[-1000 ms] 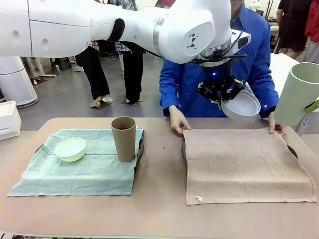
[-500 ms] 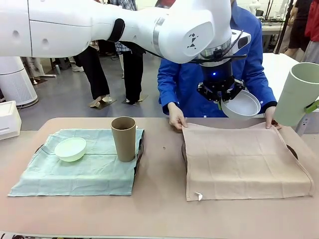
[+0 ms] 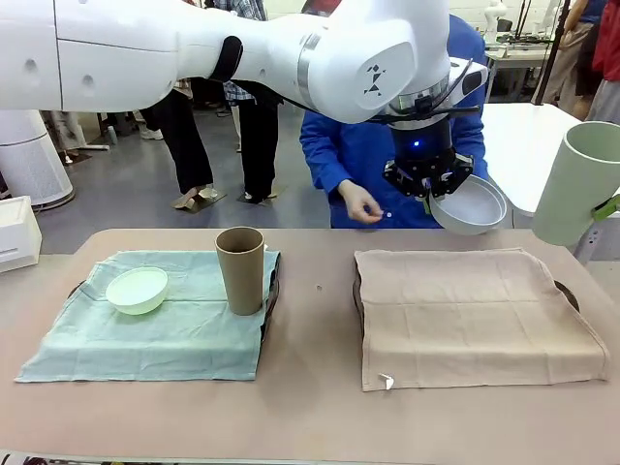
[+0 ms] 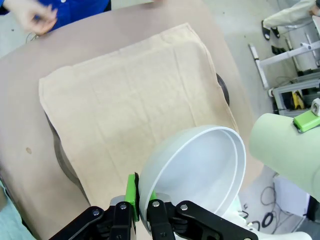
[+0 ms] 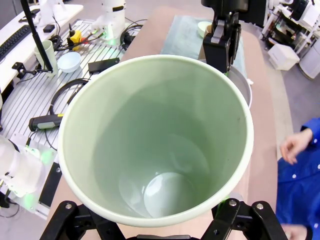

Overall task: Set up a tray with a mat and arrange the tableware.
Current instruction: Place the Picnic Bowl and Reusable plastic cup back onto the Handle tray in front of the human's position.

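My left gripper (image 3: 432, 190) is shut on the rim of the white bowl (image 3: 469, 205), which hangs tilted above the far edge of the beige mat (image 3: 475, 315). The left wrist view has the same pinch (image 4: 141, 199) on the bowl (image 4: 200, 170) over the mat (image 4: 135, 105). The mat lies flat over a dark tray (image 3: 568, 294). At the right edge, my right gripper (image 3: 606, 206) holds the pale green cup (image 3: 584, 184) in the air. Its open mouth (image 5: 155, 140) faces the right wrist camera. The mint bowl (image 3: 137, 289) and the brown cup (image 3: 240, 269) stand on the mint mat (image 3: 145, 334).
A person in a blue coat stands at the far side, one hand (image 3: 363, 205) raised just left of the white bowl. A bare strip of table (image 3: 310, 329) runs between the two mats. A white box (image 3: 15, 232) sits at the far left.
The person's hands have let go of the beige mat's far corners and drawn back; the mat now lies flat. Neither arm has moved.
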`<state>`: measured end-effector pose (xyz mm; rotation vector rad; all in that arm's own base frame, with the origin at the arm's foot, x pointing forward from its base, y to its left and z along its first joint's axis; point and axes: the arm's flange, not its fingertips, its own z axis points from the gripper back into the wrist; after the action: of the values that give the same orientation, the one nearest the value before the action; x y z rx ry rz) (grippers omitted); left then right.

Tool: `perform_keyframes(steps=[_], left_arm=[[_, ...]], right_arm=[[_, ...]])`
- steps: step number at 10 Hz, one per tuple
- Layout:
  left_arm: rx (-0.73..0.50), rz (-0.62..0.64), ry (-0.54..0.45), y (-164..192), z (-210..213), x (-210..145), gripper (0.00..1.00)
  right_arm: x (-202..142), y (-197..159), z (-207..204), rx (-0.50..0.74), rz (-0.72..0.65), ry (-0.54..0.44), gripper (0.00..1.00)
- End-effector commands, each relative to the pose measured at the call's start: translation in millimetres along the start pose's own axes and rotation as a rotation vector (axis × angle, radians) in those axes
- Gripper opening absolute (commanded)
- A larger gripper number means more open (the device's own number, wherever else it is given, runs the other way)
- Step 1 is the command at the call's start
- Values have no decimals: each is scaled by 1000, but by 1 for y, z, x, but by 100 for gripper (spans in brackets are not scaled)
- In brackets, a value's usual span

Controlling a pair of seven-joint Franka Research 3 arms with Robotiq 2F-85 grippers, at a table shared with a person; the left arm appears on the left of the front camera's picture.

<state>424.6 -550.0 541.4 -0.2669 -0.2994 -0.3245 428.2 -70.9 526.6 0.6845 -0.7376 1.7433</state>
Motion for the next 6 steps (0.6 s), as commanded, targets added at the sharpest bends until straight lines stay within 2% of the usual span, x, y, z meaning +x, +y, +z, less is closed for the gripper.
perform_keyframes(steps=[1, 2, 3, 4, 6], left_arm=[[7, -9, -1, 0, 2, 2, 0], [7, -9, -1, 0, 2, 2, 0], [7, -9, -1, 0, 2, 2, 0], [0, 0, 0, 0, 0, 0, 7], [-62, 19, 20, 25, -24, -1, 7]], right_arm=[[1, -3, 0, -5, 3, 2, 0], [1, -3, 0, -5, 3, 2, 0], [0, 0, 0, 0, 0, 0, 84], [-11, -3, -6, 42, 36, -9, 84], [-43, -13, -20, 35, 72, -61, 84]])
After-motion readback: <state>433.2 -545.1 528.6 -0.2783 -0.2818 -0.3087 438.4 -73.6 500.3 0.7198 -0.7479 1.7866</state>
